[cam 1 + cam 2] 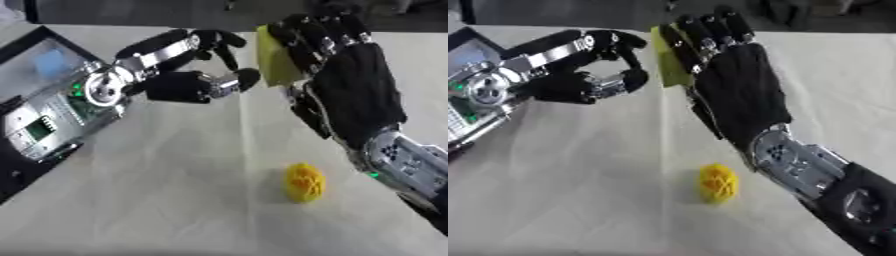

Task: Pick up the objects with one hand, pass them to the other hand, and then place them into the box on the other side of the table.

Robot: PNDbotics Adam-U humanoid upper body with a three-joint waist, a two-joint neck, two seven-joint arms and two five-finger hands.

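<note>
Our right hand (354,82) holds a flat yellow-green block (276,62) above the surface (175,200), fingers curled round its far edge. Nearest us, a yellow ball (304,182) with a ribbed, woven look lies on the surface below that wrist, apart from both hands. Our left hand (188,75) hangs just beside the block, thumb and fingers bent into a narrow, empty curl facing it; we cannot tell whether they touch it. Farther left, a dark-rimmed box (35,42) sits at the surface's edge with something pale blue (51,62) inside.
</note>
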